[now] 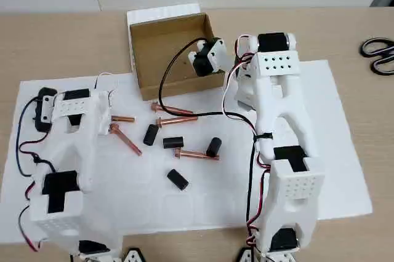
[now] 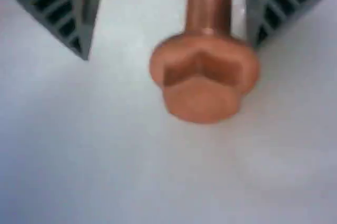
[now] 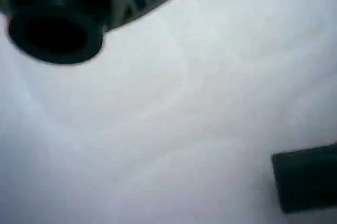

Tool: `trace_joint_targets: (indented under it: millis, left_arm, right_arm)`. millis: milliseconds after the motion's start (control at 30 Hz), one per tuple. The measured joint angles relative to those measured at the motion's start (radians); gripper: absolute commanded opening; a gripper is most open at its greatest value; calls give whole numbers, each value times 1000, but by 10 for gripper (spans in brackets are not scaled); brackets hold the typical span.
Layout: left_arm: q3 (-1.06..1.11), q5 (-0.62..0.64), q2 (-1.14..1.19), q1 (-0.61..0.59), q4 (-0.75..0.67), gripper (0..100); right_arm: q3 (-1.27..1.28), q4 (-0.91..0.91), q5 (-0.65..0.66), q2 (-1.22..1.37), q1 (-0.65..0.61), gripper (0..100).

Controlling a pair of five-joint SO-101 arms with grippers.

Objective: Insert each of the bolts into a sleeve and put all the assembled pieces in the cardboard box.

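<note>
My left gripper (image 2: 168,29) is open low over the white paper, and a copper bolt (image 2: 202,77) lies between its fingers with its head toward the camera. The shaft lies close to one finger (image 2: 274,8) and well clear of the other. From above, this gripper (image 1: 109,124) sits at that bolt's (image 1: 126,140) head. My right gripper (image 3: 55,32) is shut on a black sleeve (image 3: 52,37), held above the paper with its hollow end showing. That arm's wrist (image 1: 206,58) hangs at the near right corner of the open cardboard box (image 1: 178,88). Another sleeve (image 3: 308,179) lies on the paper.
Several more bolts (image 1: 176,120) and sleeves (image 1: 173,142) lie scattered on the white sheet (image 1: 203,206) between the arms. A black cable (image 1: 163,83) loops over the box's front wall. Scissors (image 1: 378,53) rest on the bare table at far right.
</note>
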Motion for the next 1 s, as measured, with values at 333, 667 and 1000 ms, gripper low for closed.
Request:
trace_joint_targets:
  millis: [333,667,1000]
  left_arm:
    - [-40,3,28,-3,21,6]
    - [-68,-21,20,-3,57,7]
    - [-315,-252,-173,75,222,7]
  right_arm:
    - [0,0,0,0,0,4]
    - [0,-14,0,0,0,5]
    - [-35,-15,-106,-11,3,4]
